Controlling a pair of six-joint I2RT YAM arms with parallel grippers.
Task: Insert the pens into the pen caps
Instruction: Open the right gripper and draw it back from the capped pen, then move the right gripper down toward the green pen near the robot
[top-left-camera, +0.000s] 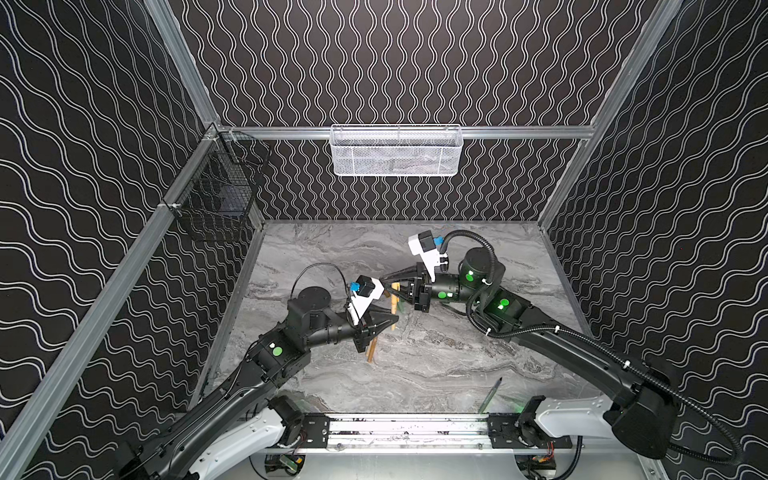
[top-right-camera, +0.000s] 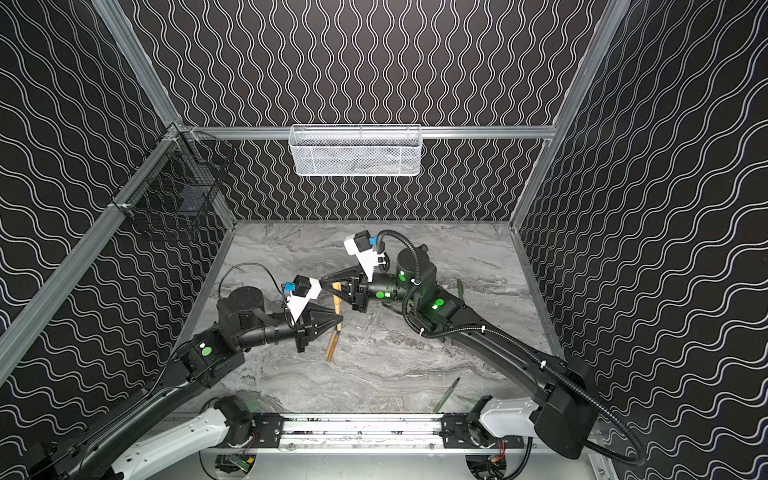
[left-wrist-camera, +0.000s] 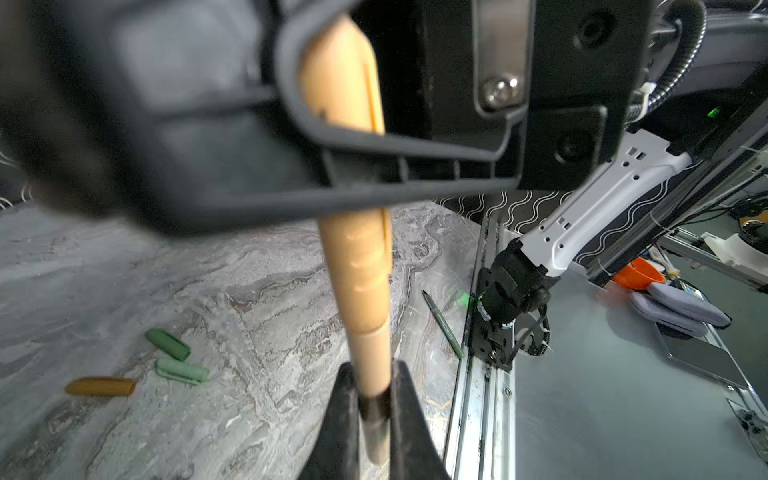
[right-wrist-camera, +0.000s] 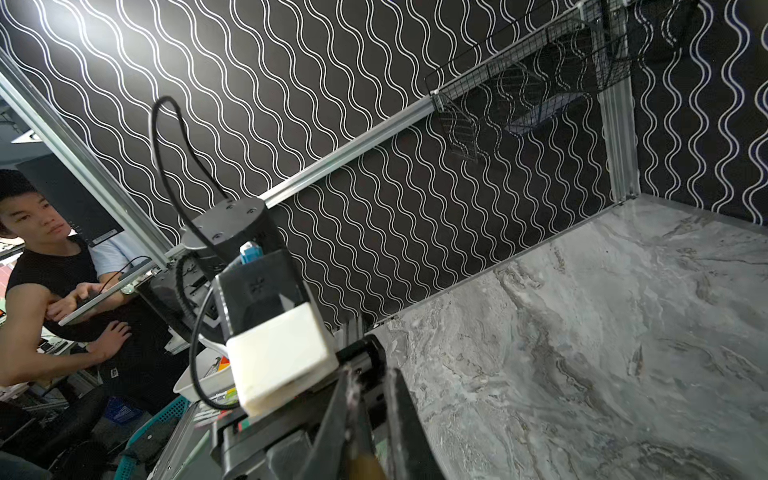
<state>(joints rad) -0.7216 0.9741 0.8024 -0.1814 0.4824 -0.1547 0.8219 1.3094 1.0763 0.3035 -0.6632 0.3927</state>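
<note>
Mid-frame in both top views, the left tool (top-left-camera: 395, 319) pinches a tan pen (top-left-camera: 393, 307); the right tool (top-left-camera: 387, 282) pinches the cap (left-wrist-camera: 357, 266) on it.

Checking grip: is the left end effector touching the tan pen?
Touching. Left wrist view shows the left end effector clamped on the tan pen, fingers against both sides.

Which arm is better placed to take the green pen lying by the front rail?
Right, probably: the green pen lies on the right arm's side, while the left pincer is shut on the tan pen.
</note>
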